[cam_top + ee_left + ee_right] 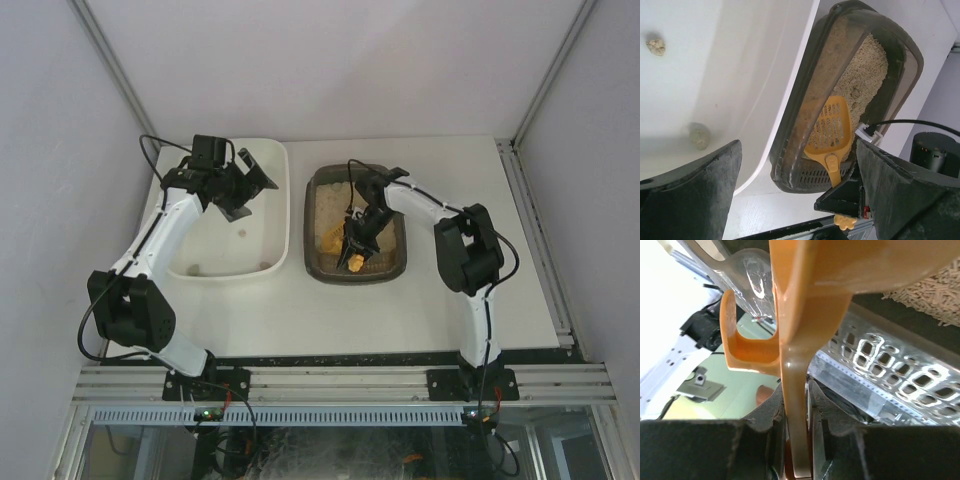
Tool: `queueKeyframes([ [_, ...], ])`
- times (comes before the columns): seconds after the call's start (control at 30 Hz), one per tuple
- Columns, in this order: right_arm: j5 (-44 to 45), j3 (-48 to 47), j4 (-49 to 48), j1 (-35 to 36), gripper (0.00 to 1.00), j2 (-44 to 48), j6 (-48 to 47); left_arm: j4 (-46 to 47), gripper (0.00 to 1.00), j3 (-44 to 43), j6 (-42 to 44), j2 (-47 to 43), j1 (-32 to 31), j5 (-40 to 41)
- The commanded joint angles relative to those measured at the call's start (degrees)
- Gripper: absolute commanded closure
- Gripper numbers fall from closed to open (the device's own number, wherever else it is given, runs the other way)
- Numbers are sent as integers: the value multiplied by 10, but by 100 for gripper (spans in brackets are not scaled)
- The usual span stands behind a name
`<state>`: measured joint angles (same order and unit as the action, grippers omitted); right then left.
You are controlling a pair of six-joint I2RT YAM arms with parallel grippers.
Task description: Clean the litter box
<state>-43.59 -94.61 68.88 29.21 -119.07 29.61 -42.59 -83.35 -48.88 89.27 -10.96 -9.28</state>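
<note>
The litter box [312, 232] is a dark tray with beige litter [338, 205], standing right of the white tub. The left wrist view shows it too, the litter box [790, 150] seen from its near end. An orange slotted scoop [335, 240] lies with its head on the litter at the tray's near end, the scoop [829, 127] empty. My right gripper [357, 250] is shut on the scoop's handle [797, 390], which runs up between the pads of that gripper [799, 410]. My left gripper [245, 182] hangs open over the tub with nothing between its fingers [705, 190].
The white tub [270, 268] sits at the left, its near wall [775, 100] almost touching the litter box. Three pale clumps [656, 46] [700, 136] lie on its floor. Walls close the table off at the back and on both sides.
</note>
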Motion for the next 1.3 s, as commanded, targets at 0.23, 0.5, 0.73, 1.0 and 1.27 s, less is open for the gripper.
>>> queueKeyframes([
  [0.23, -172, -70, -89, -9, 100, -92, 22, 45, 0, 24, 8, -36, 4, -17],
  [0.5, -187, -115, -147, -30, 100, -115, 72, 68, 0, 55, 10, -57, 8, -28],
  [0.73, -39, -169, -29, -37, 100, -89, -4, 91, 0, 50, 7, -34, 7, -48],
  [1.0, 24, -128, -3, -23, 100, -51, -52, 107, 0, -25, 10, 65, -27, 13],
  [1.27, 22, -110, -14, 4, 100, -54, -74, 186, 0, -94, 24, 151, -55, 37],
])
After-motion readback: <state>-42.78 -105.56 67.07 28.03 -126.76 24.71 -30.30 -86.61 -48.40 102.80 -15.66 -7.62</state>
